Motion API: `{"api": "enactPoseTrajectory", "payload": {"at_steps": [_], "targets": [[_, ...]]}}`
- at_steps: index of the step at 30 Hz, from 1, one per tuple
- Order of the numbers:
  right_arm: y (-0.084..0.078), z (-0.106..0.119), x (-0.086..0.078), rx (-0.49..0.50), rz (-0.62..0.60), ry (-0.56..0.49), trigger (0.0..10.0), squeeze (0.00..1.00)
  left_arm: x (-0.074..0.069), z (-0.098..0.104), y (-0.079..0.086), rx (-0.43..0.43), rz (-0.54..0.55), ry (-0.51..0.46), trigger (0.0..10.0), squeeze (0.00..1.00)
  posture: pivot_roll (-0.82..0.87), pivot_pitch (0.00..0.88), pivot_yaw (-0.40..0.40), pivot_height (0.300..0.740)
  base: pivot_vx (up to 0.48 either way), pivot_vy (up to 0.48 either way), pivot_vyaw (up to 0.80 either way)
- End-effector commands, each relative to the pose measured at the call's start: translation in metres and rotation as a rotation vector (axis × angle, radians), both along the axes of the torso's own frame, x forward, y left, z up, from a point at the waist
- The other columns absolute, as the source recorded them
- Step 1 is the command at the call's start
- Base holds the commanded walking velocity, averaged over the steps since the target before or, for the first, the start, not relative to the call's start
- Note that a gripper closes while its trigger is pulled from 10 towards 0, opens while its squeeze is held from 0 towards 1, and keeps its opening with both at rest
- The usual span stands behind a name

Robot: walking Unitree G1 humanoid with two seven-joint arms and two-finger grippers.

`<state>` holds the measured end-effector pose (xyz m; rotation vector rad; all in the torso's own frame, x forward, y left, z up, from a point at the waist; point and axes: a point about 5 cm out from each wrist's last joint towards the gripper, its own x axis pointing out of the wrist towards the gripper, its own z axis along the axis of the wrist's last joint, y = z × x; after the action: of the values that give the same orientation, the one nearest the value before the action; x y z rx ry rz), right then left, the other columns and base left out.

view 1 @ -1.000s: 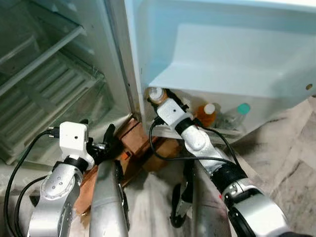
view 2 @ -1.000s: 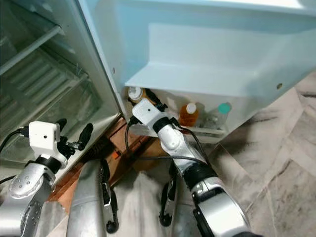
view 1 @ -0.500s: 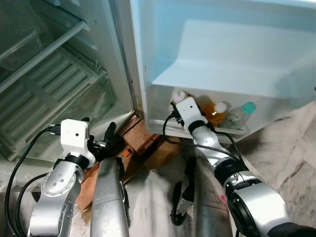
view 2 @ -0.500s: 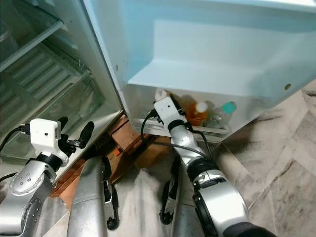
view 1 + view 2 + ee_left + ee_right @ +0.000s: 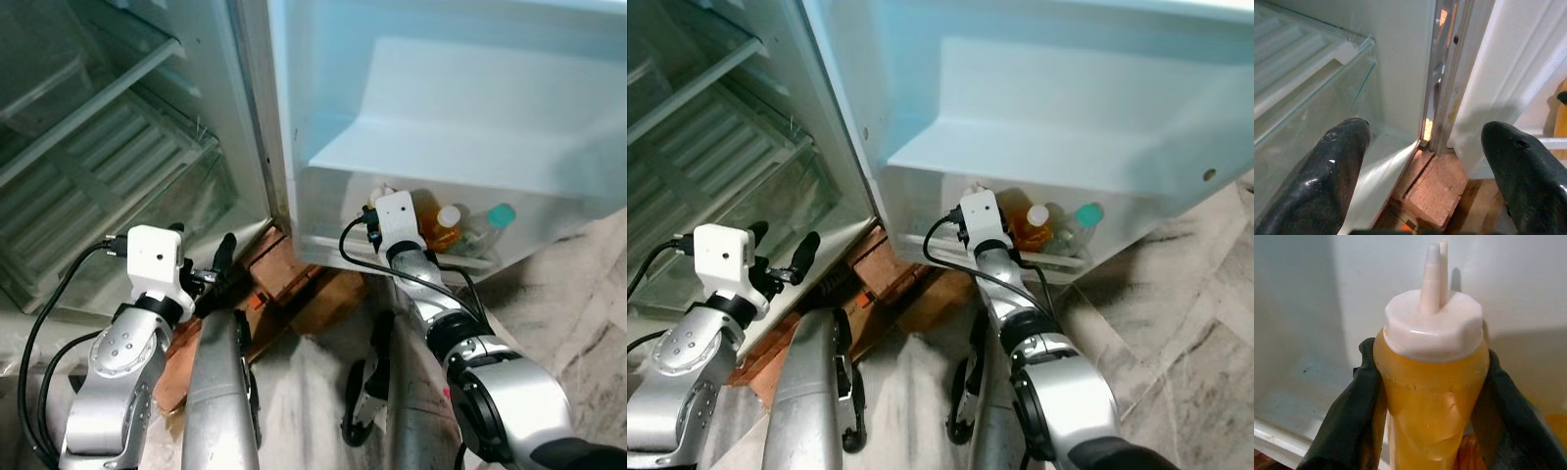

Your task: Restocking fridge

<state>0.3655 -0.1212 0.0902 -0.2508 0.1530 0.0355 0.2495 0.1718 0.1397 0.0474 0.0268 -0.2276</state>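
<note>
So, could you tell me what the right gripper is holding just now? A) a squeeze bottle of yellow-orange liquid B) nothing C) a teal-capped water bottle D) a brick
A: in the right wrist view the two black fingers clamp the yellow-orange squeeze bottle with its white nozzle cap, at the fridge door shelf.

A squeeze bottle of amber-yellow liquid stood upright in the lowest door shelf of the open fridge, clamped between the right gripper's two black fingers. Its cap was white and many-sided, with a narrow nozzle pointing up. Just beside it on the same shelf sat an orange bottle with a white cap, and beyond that a clear bottle with a teal cap.
</note>
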Motion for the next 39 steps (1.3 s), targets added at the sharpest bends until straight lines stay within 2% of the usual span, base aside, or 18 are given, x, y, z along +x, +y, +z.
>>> {"api": "enactPoseTrajectory", "payload": {"at_steps": [1,8,9,15,16,17,19,20,21,29,34,39], "targets": [[-0.014,-0.001,0.0,0.031,-0.096,-0.004,10.0,0.0,-0.002,-0.006,0.001,0.011,0.009,0.022,10.0,0.0,0.22,0.319,-0.009,0.571,0.0,0.0,0.0],[-0.015,-0.001,-0.002,0.098,-0.16,-0.024,10.0,0.0,-0.001,-0.007,0.0,0.009,0.008,0.021,10.0,0.0,0.21,0.311,-0.009,0.571,0.0,0.0,0.0],[-0.015,-0.001,-0.003,0.1,-0.171,-0.029,10.0,0.11,0.0,-0.007,0.0,0.009,0.006,0.019,10.0,0.0,0.21,0.31,-0.008,0.571,0.0,0.0,0.0],[-0.018,-0.003,-0.005,0.105,-0.204,-0.033,10.0,0.13,0.003,-0.006,-0.001,0.008,0.003,0.013,10.0,0.0,0.21,0.301,-0.009,0.571,0.0,0.0,0.0],[-0.02,-0.003,-0.006,0.101,-0.216,-0.036,10.0,0.35,0.004,-0.006,-0.002,0.008,0.003,0.012,10.0,0.0,0.21,0.298,-0.01,0.571,0.0,0.0,0.0],[-0.021,-0.003,-0.006,0.103,-0.22,-0.04,10.0,0.67,0.004,-0.006,-0.002,0.008,0.002,0.01,10.0,0.0,0.21,0.297,-0.01,0.571,0.0,0.0,0.0],[-0.022,-0.003,-0.006,0.102,-0.22,-0.04,10.0,0.67,0.004,-0.006,-0.002,0.008,0.002,0.01,10.0,0.0,0.21,0.296,-0.01,0.571,0.0,0.0,0.0],[-0.024,-0.002,-0.006,0.098,-0.224,-0.043,10.0,0.97,0.004,-0.006,-0.002,0.008,0.002,0.01,10.0,0.0,0.21,0.295,-0.01,0.571,0.0,0.0,0.0],[-0.025,-0.002,-0.006,0.097,-0.226,-0.046,10.0,1.0,0.004,-0.007,-0.002,0.007,0.002,0.009,10.0,0.0,0.21,0.293,-0.011,0.571,0.0,0.0,0.0],[-0.023,0.005,-0.006,0.077,-0.218,-0.075,10.0,1.0,0.006,-0.007,-0.002,0.007,0.0,0.006,10.0,0.0,0.2,0.278,-0.008,0.571,0.0,0.0,0.0],[-0.019,0.01,-0.006,0.101,-0.194,-0.087,10.0,1.0,0.009,-0.007,-0.003,0.008,-0.006,0.001,10.0,0.0,0.2,0.269,-0.003,0.571,0.0,0.0,0.0],[-0.015,0.023,-0.005,0.093,-0.145,-0.112,10.0,1.0,0.013,-0.007,-0.004,0.009,-0.013,-0.004,10.0,0.0,0.18,0.241,0.003,0.571,0.0,0.0,0.0]]}}
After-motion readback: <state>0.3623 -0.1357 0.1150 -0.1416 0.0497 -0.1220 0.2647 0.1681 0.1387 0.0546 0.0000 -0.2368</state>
